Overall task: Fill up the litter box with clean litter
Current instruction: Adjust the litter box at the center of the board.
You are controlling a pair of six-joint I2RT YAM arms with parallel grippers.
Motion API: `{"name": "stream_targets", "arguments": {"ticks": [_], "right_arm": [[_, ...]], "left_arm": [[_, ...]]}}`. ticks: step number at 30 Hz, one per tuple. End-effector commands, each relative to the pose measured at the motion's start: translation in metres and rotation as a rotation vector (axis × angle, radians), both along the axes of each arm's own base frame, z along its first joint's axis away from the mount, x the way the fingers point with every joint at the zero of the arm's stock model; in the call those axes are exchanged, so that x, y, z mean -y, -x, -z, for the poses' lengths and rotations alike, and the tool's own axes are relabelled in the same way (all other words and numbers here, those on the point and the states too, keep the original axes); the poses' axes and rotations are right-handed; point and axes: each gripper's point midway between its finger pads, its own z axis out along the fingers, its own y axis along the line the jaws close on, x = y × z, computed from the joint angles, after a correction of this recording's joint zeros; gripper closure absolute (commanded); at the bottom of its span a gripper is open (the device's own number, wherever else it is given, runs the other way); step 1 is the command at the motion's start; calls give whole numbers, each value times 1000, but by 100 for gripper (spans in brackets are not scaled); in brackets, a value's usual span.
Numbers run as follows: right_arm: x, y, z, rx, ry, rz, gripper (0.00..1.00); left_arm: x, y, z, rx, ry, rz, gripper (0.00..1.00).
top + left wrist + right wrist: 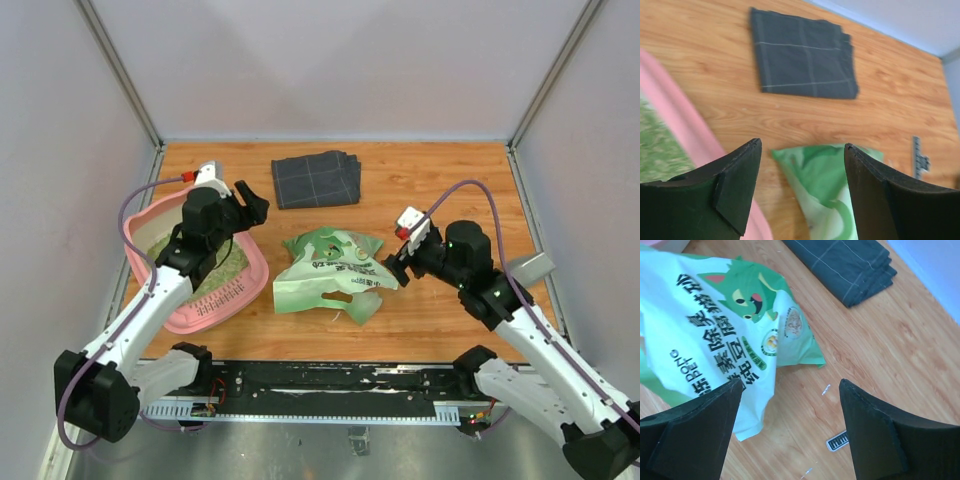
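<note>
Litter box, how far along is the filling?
Done: litter already lies in the litter box. In hand: nothing; the left tool and right tool are both open and empty, the bag slumped on the table between them. Left: possibly topping up.

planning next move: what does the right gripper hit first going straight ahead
The right gripper likely meets the edge of the green-and-white bag first, else bare table; depth unclear.

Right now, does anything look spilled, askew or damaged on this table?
The green-and-white printed plastic bag lies crumpled on the wooden table. The pink plastic litter box sits skewed to the table's edges. A few pale flecks lie near the bag; too small to identify.
</note>
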Motion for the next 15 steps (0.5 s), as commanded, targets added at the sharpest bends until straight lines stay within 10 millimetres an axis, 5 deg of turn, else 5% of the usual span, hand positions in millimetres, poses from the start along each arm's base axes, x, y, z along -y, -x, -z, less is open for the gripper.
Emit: {"name": "stream_targets", "arguments": {"ticks": [1, 15], "right_arm": [[-17, 12, -7, 140, 49, -97, 19], [-39, 23, 13, 96, 122, -105, 16]], "left_arm": [[-55, -10, 3, -13, -133, -270, 28], [-105, -25, 33, -106, -281, -505, 30]]}}
